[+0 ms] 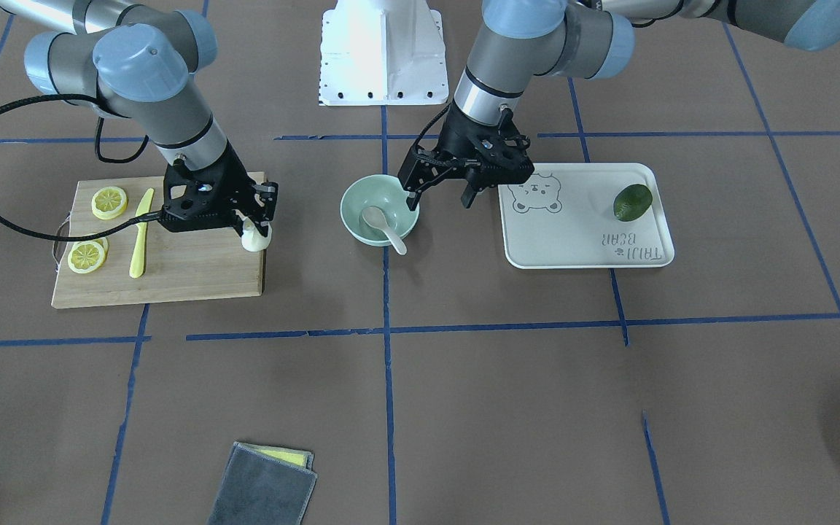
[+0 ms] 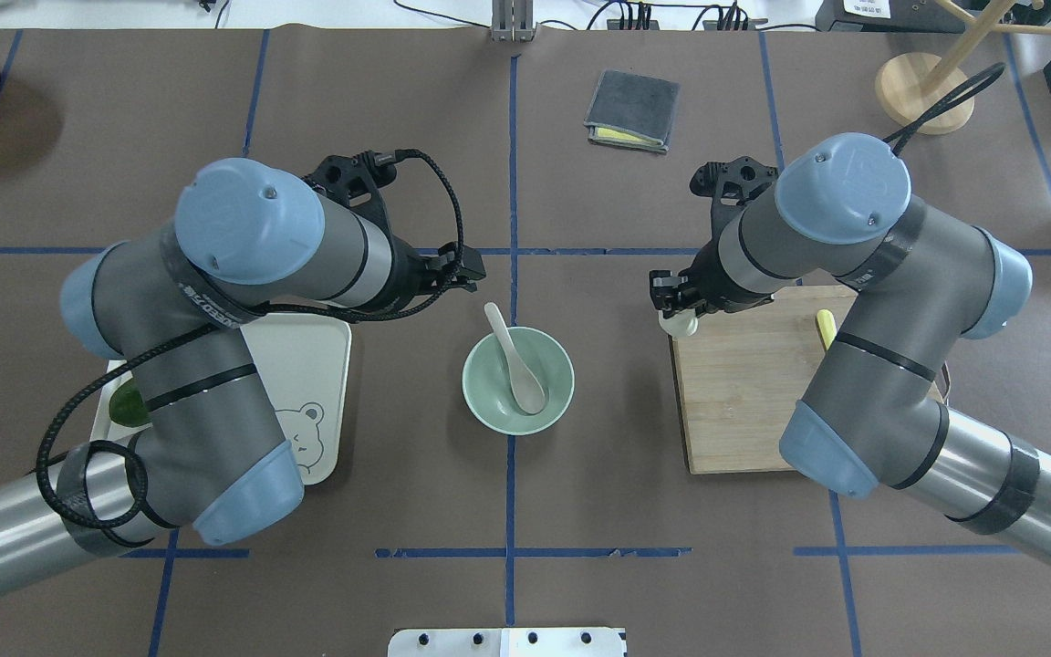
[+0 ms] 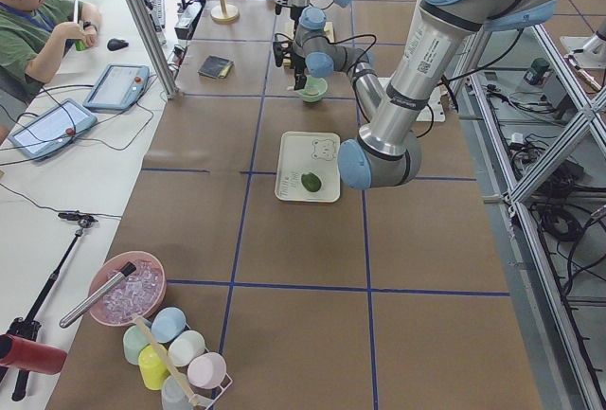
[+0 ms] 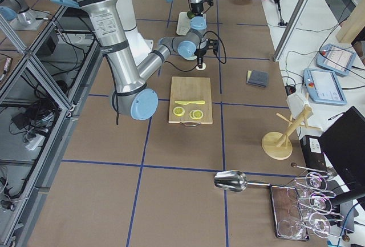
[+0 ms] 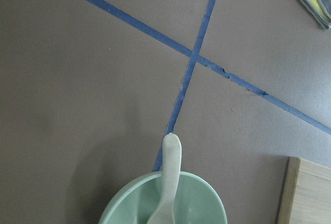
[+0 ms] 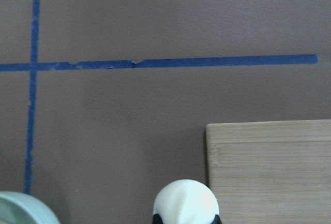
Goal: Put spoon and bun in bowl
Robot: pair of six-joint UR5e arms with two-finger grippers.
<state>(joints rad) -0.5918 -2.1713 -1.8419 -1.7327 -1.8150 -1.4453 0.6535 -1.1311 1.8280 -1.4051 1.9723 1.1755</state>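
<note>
The white spoon (image 1: pixel 383 223) lies in the mint-green bowl (image 1: pixel 355 197), scoop inside and handle resting over the rim. It also shows in the overhead view (image 2: pixel 516 356), inside the bowl (image 2: pixel 489 401). My left gripper (image 1: pixel 440 198) is open and empty, just beside the bowl on the tray side. My right gripper (image 1: pixel 254 227) is shut on the white bun (image 1: pixel 256 239) at the corner of the cutting board nearest the bowl. The right wrist view shows the bun (image 6: pixel 186 200) between the fingers. The left wrist view shows the spoon handle (image 5: pixel 170 172) over the bowl rim (image 5: pixel 121 203).
A wooden cutting board (image 1: pixel 194 273) holds lemon slices (image 1: pixel 109 202) and a yellow plastic knife (image 1: pixel 140 237). A white bear-print tray (image 1: pixel 573 240) holds a dark green fruit (image 1: pixel 632 201). A folded grey cloth (image 1: pixel 263 485) lies at the table's far side.
</note>
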